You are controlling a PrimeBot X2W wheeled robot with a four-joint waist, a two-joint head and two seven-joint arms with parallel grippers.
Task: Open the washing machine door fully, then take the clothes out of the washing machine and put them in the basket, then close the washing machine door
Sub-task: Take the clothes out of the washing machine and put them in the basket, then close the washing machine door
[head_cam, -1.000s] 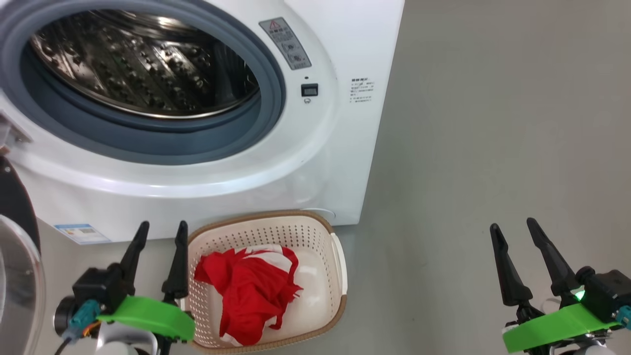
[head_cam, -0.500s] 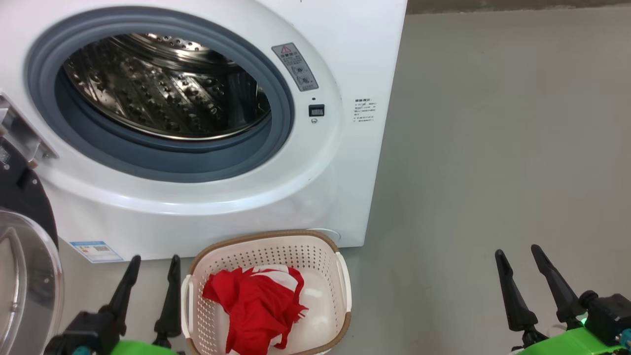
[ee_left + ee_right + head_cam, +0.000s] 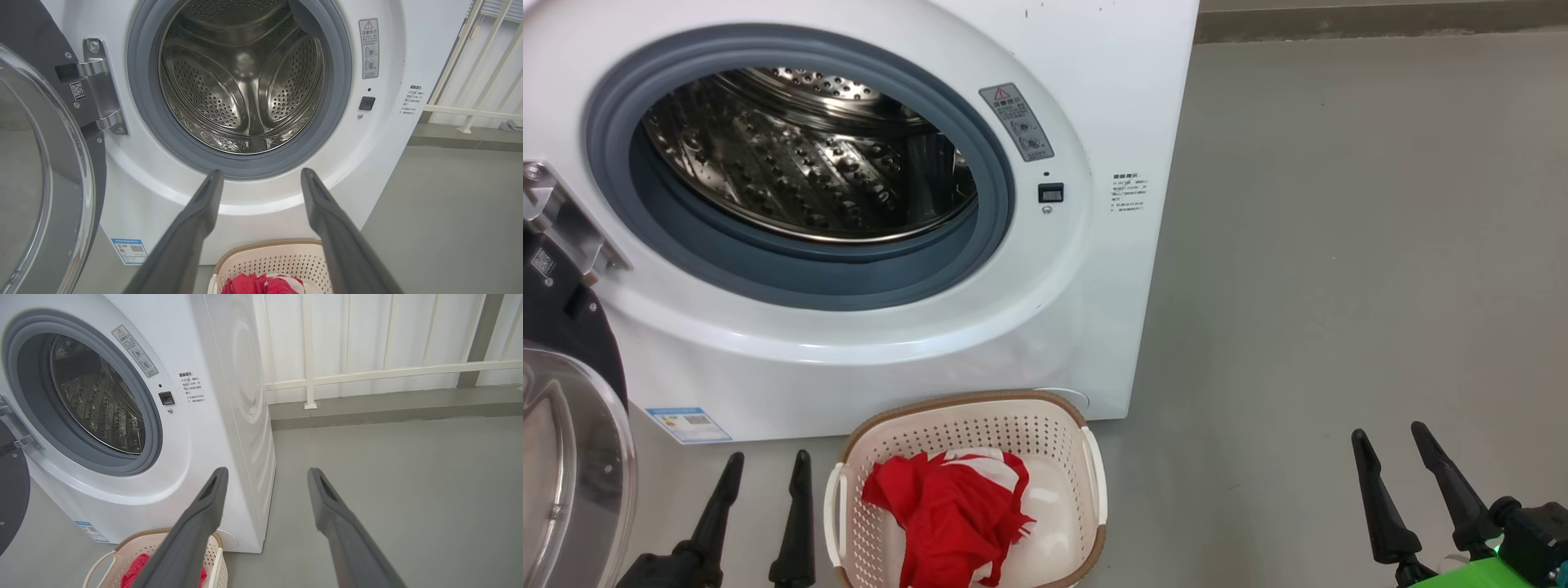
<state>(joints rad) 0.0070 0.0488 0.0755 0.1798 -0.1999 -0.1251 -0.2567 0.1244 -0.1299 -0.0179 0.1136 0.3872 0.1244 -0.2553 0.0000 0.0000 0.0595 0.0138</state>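
- Left tool [image 3: 769,456]: fingers spread wide, nothing between them, nothing held. Fingertips aimed at the foot of the washing machine [image 3: 1111,98].
- Right tool [image 3: 1388,431]: also wide open and empty, over bare floor [image 3: 1339,245], well apart from the left tool.
- Basket [image 3: 964,402]: on the floor just right of the left tool, close against the machine's front. Well left of the right tool.
- Clothes [image 3: 947,510]: red with white, bunched inside the basket on the side nearer the left tool. Clear of both tools.
- Washing machine door [image 3: 572,425]: swung open, left of the left tool. Black rim and clear glass bowl showing, hung on a metal hinge [image 3: 98,85].
- Drum [image 3: 792,171]: ahead of and above the left tool, perforated steel, framed by the grey rubber ring [image 3: 792,282].
- Blue label [image 3: 689,423]: on the machine's lower corner, just beyond the left tool's tips.
- Left wrist view: left tool [image 3: 261,173] tips against the ring's lower edge, basket and clothes low between the fingers.
- Right wrist view: right tool [image 3: 267,471] spans the machine's right corner and open floor. White railing [image 3: 367,371] well beyond.
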